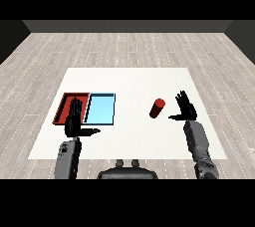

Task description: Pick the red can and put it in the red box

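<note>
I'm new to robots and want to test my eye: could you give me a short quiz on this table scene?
1. True or false: the red can already lies in the red tray.
2. Which robot hand is nearer the can: A) left robot hand B) right robot hand?
3. What lies just right of the red tray?

Key:
1. False; it stands on the white table.
2. B.
3. The light blue tray.
</note>
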Motion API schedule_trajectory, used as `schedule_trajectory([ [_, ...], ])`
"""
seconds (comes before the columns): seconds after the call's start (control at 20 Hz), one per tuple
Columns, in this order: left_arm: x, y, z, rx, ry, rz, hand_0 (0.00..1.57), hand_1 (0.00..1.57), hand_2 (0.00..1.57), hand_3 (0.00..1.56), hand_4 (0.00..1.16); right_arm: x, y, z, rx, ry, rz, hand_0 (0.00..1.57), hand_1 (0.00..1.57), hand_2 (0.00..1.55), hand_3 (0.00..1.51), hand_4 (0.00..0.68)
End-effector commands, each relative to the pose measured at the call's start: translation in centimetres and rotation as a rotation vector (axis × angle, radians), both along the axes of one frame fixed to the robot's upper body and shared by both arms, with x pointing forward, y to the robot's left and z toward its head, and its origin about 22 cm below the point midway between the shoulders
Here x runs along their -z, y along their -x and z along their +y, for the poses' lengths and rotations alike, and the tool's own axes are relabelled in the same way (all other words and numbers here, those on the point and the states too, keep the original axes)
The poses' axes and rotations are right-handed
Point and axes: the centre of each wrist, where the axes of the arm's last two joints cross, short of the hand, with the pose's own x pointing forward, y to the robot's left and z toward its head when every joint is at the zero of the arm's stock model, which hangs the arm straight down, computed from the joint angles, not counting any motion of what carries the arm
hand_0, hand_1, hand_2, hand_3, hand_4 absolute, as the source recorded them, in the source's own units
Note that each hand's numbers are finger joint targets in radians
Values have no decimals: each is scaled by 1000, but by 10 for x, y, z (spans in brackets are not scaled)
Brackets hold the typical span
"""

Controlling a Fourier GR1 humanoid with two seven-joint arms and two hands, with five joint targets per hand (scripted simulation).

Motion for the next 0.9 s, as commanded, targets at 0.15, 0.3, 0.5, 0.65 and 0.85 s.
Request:
schedule_trajectory([
  [0.15, 9, 10, 5, 20, 10, 2, 0, 0, 0, 0, 0, 17, 1, 33, 0, -28, 26, 0, 0, 0, 0, 0],
  [0.3, 20, -8, 2, 29, -5, 4, 0, 0, 0, 0, 0, 23, 1, 27, -6, -56, 40, 0, 0, 0, 0, 0],
  [0.5, 3, 9, -5, 15, 12, -12, 0, 0, 0, 0, 0, 18, 4, 40, -29, -60, 46, 0, 0, 0, 0, 0],
  [0.65, 22, 12, -6, 18, 11, 2, 0, 0, 0, 0, 0, 21, 3, 40, -20, -94, 53, 0, 0, 0, 0, 0],
  [0.85, 1, 17, 2, 29, 14, -9, 0, 0, 0, 0, 0, 22, -9, 46, -37, -115, 56, 0, 0, 0, 0, 0],
])
